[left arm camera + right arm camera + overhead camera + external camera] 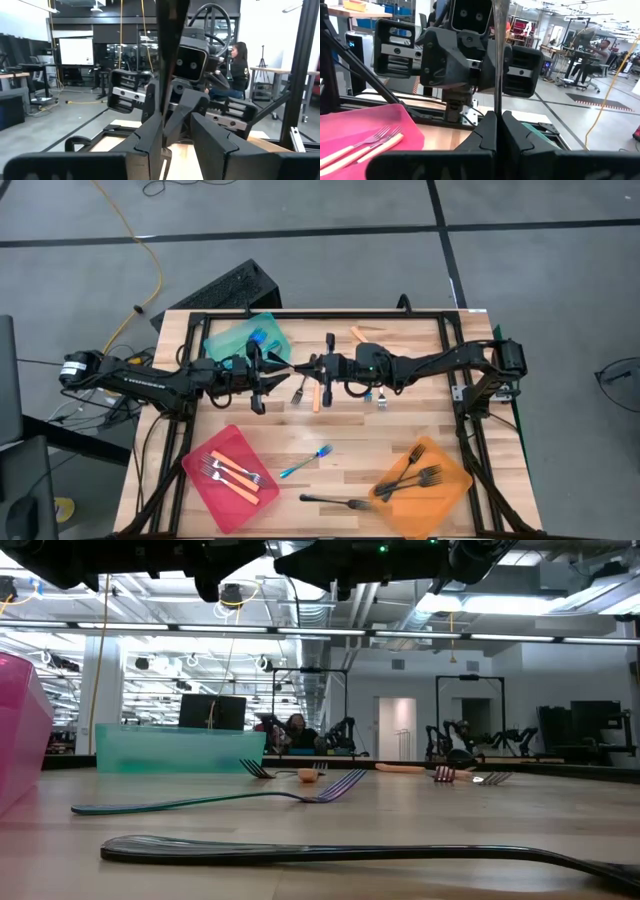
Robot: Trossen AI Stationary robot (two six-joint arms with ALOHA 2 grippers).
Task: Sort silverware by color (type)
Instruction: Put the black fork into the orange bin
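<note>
Both arms meet above the table's middle. My right gripper [497,132] [318,366] is shut on a slim black fork [497,55] held level in the air. My left gripper [177,137] [272,370] faces it, open. The fork [169,60] runs between the left fingers, close beside one of them; whether it touches I cannot tell. Loose on the table lie a blue-handled fork [305,463], a black fork [335,502] and orange-handled forks [317,395] [357,333]. My right gripper pinches the black fork's slim shaft [497,107] between its two fingers, coming level from the table's right side. The fork runs on along the fingers' line toward the left gripper. It is lifted clear of the table.
A teal tray [240,340] holding a blue fork sits at the far left. A red tray [225,480] with orange-handled forks sits near left, and an orange tray [445,480] with black forks near right. More forks [380,398] lie under the right arm. A black frame edges the table.
</note>
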